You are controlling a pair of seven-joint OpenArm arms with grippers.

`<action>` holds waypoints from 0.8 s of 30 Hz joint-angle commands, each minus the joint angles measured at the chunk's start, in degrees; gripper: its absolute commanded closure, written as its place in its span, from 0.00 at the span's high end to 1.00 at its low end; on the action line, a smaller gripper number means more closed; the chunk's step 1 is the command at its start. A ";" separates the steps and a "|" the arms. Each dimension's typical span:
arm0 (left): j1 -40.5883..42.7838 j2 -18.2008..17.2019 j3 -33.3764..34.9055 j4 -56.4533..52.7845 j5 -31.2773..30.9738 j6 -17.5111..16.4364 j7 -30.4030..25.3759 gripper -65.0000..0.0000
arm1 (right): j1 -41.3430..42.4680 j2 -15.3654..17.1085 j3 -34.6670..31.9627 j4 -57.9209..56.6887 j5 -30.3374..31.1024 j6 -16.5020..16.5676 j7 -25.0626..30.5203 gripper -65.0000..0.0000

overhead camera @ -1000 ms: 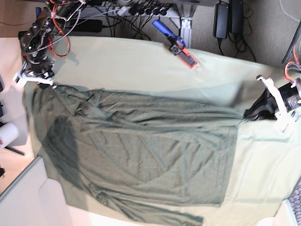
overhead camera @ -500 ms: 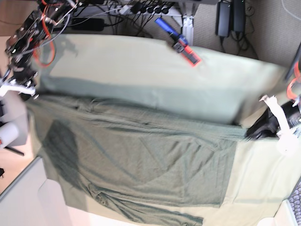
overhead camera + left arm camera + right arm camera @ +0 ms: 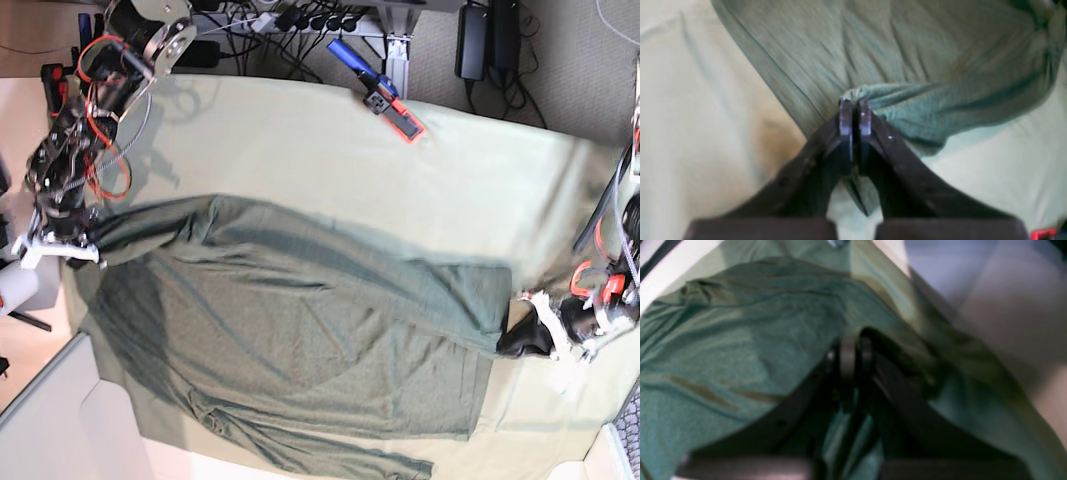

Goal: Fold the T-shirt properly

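The T-shirt [image 3: 300, 340] is thin, matt knit cloth, heathered dark olive, wrinkled, with a fine ribbed grain visible in the left wrist view. Under it, the table cloth [image 3: 300, 140] is paler, smoother matt fabric. The left gripper [image 3: 855, 111] has dark, slightly glossy plastic fingers [image 3: 845, 116]. The tool [image 3: 375, 92] at upper centre looks like shiny blue and red plastic.

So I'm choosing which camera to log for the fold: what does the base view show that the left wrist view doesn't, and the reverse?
Only the base view: the whole shirt spread on the cloth, the right end effector at its other end, and a blue and red tool at the table's far edge.
Only the left wrist view: the left end effector close up, shut on a bunched bit of shirt edge.
Both: the left end effector at the shirt's edge, over the pale cloth.
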 commanded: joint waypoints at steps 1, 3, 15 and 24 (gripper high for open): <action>-2.03 -0.50 -0.37 -1.03 -0.85 -0.49 -1.57 0.00 | 1.77 1.29 -0.63 0.26 -0.39 0.13 2.10 0.00; -3.10 -0.26 -0.35 -3.89 -0.85 -0.49 -1.64 0.00 | 2.12 1.29 -2.19 -0.66 -2.14 0.13 3.10 0.00; -3.52 0.33 -0.31 -6.71 5.05 -0.49 -7.67 0.00 | 2.10 1.25 -5.99 -2.62 -5.88 0.00 7.58 0.00; -3.48 0.31 -0.31 -6.69 4.57 -0.49 -8.48 0.52 | 2.08 1.27 -6.01 -2.62 -4.09 0.00 8.07 0.56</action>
